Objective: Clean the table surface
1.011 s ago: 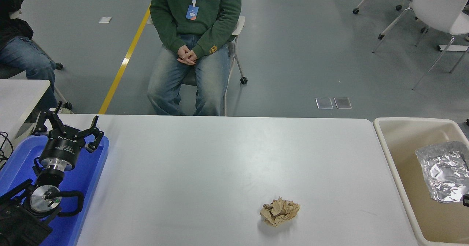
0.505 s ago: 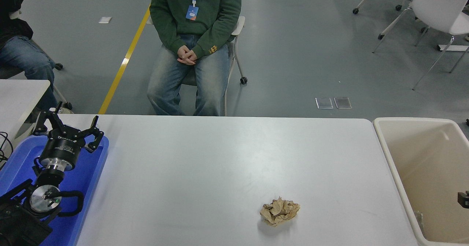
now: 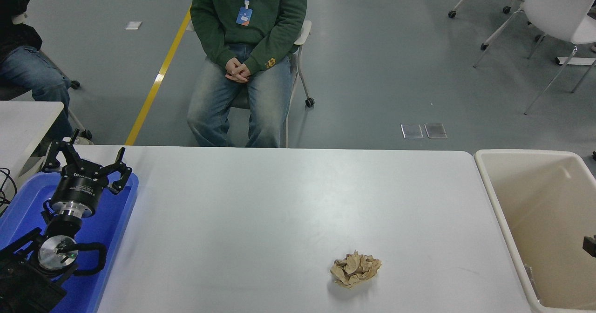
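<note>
Paper [image 3: 355, 269], a crumpled brown wad, lay on the table surface [image 3: 279, 210], well right of your parked left gripper [image 3: 86, 161], whose fingers were spread wide over the blue tray [image 3: 109, 229]. Your right gripper [image 3: 590, 246] barely showed above the beige bin [image 3: 500, 210]; its fingers you couldn't judge.

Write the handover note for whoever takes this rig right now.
Left hand: open, parked over the blue plastic tray at the table's left end.
Right hand: only a small black part shows at the right edge, over the beige plastic bin; state unclear.
White tabletop: one crumpled brown paper ball lies near the front, right of centre.
Left to do: move that ball to the bin.
</note>
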Controlling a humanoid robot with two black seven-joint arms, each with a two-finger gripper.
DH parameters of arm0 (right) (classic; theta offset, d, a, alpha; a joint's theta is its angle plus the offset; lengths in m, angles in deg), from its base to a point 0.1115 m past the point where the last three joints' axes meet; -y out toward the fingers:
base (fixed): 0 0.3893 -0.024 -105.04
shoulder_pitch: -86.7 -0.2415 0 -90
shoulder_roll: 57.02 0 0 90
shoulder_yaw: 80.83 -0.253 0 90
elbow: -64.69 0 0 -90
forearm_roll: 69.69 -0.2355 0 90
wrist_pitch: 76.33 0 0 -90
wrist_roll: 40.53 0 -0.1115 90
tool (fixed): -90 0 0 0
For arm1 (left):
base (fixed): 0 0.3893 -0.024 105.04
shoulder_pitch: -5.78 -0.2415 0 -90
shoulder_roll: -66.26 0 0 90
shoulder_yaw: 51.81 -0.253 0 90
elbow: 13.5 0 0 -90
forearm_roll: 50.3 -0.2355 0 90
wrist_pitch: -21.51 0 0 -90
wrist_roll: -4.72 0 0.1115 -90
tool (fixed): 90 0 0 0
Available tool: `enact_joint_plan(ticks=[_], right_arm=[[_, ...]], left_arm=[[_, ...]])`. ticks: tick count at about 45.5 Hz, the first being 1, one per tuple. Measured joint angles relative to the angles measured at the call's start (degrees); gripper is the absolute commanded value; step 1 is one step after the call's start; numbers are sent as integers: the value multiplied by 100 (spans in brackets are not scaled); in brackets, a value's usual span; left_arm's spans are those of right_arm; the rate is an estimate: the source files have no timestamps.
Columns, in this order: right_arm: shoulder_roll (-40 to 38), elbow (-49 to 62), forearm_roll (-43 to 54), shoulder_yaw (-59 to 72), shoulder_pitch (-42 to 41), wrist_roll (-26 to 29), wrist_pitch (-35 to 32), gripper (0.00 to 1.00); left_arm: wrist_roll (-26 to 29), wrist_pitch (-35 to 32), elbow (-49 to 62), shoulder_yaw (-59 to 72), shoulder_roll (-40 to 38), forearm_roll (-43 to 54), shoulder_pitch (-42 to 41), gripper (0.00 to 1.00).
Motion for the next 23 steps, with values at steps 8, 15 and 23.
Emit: enact_joint_plan(ticks=[8, 15, 23], right_arm=[[-129, -249, -250, -310, -275, 0, 51, 100], [-324, -782, -353, -934, -479, -4, 80, 100], [-644, -1637, -408, -2090, -606, -4, 93, 100]], left_arm=[[0, -1, 0, 0, 0, 0, 1, 100], [0, 0, 0, 0, 0, 0, 4, 100], [0, 0, -1, 0, 0, 1, 5, 100]])
